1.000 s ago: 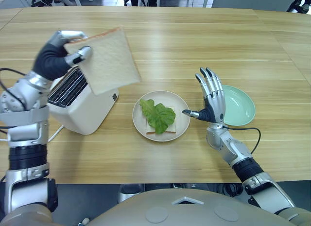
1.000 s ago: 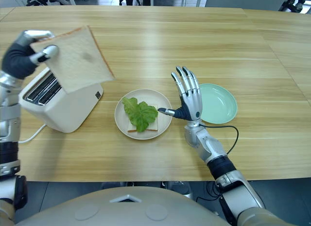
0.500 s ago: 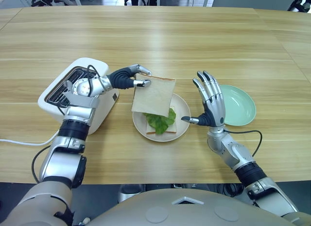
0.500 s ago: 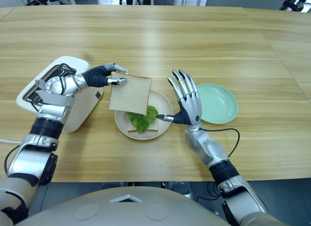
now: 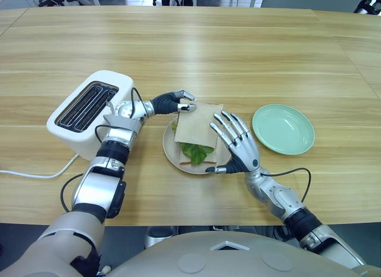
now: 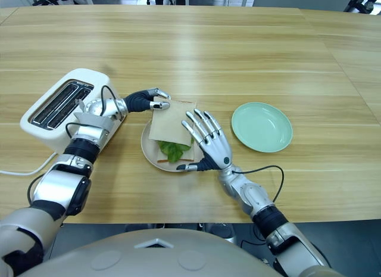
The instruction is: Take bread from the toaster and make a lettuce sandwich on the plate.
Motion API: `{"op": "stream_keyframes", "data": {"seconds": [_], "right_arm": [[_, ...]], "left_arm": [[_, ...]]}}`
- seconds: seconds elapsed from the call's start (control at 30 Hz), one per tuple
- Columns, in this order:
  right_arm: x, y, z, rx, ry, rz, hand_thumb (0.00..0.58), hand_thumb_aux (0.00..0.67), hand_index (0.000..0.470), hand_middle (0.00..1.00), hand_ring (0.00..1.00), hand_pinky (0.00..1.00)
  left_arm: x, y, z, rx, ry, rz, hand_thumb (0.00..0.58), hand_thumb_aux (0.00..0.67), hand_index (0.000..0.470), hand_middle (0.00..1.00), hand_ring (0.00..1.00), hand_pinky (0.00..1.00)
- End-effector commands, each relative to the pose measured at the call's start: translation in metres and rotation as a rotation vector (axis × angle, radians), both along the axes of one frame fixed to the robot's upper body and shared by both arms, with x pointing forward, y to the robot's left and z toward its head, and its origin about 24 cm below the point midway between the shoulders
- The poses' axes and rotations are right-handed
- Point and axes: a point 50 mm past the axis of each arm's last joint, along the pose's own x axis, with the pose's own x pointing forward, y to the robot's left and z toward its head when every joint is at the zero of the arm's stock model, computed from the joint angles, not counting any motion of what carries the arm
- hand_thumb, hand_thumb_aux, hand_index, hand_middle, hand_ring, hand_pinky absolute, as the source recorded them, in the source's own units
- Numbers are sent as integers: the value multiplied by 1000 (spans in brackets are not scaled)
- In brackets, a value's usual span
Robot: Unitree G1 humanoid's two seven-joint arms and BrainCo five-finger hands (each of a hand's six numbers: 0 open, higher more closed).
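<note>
head stereo pair — forward-down | near | both share table (image 5: 250, 56)

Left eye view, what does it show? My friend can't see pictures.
The left robot hand holds a bread slice by its corner over lettuce on a plate. The right robot hand, open, is at the slice's edge. A toaster stands left, a green dish right.

Toaster (image 5: 89, 113) stands at the left of the table (image 5: 238, 56). Plate (image 5: 169, 155) just right of it; dish (image 5: 283, 129) further right. On plate: lettuce (image 5: 193, 151) under bread slice (image 5: 199, 125). Left hand (image 5: 175, 101) grips slice's far corner; right hand (image 5: 238, 146) over plate's right edge.
</note>
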Motion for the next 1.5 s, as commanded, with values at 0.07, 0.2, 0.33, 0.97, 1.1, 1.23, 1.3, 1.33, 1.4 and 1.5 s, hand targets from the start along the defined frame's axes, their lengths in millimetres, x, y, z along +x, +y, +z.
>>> {"op": "stream_keyframes", "data": {"seconds": [0.07,0.2,0.33,0.97,1.1,1.23,1.3,1.33,1.4,1.5], "right_arm": [[-4,2,-8,-44,28,15,0,0,0,0,0,0],[-7,1,-20,-100,59,17,0,0,0,0,0,0],[-5,-2,-30,-133,95,6,0,0,0,0,0,0],[-8,-3,-88,-289,413,42,0,0,0,0,0,0],[-6,-4,-85,-280,392,41,0,0,0,0,0,0],[-4,-4,-84,-284,390,41,0,0,0,0,0,0],[-4,-5,-85,-287,393,39,0,0,0,0,0,0],[-4,-5,-85,-287,394,39,0,0,0,0,0,0],[-4,-5,-85,-286,395,40,0,0,0,0,0,0],[-4,-5,-85,-287,396,40,0,0,0,0,0,0]], "left_arm": [[-7,2,-28,60,90,52,580,670,460,1000,1000,1000],[-16,-1,-46,107,129,32,580,670,460,1000,1000,1000],[-20,-4,-57,139,165,30,580,670,460,1000,1000,1000],[-15,-3,-62,177,149,103,580,670,460,1000,1000,1000],[-12,-3,-59,157,141,124,580,670,460,1000,1000,1000],[-9,-2,-55,141,120,157,580,670,460,1000,1000,1000],[-6,-1,-53,147,97,184,580,670,460,1000,1000,1000],[-5,-1,-52,155,83,198,580,670,460,1000,1000,1000],[-3,1,-50,182,40,224,400,297,204,988,988,988],[0,1,-46,222,-34,247,0,0,0,180,180,180]]}}
